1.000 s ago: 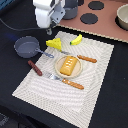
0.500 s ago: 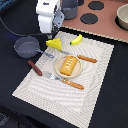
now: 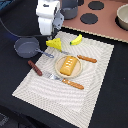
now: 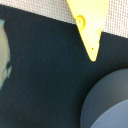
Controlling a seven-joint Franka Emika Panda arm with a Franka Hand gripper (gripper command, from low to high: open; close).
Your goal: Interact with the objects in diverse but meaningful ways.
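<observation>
My gripper [image 3: 49,35] hangs over the black table between the grey saucepan [image 3: 27,46] and the yellow cheese wedge [image 3: 54,43], just above them. Its jaws are wide open. The yellow banana [image 3: 76,39] lies on the exterior view's right of the cheese. The golden-brown bread loaf [image 3: 69,65] sits on a small plate [image 3: 59,68] at mid-mat. The brown sausage [image 3: 35,68] lies at the mat's edge. The wrist view shows the cheese tip [image 4: 90,25] and the saucepan rim [image 4: 105,102].
A striped placemat [image 3: 75,102] lies on the black table. A knife with an orange handle [image 3: 87,58] and a fork with an orange handle [image 3: 73,83] flank the plate. A toy stove with dark burners [image 3: 90,18] and pots stand at the back.
The gripper has shifted slightly lower, closer to the cheese and saucepan. The objects have not moved.
</observation>
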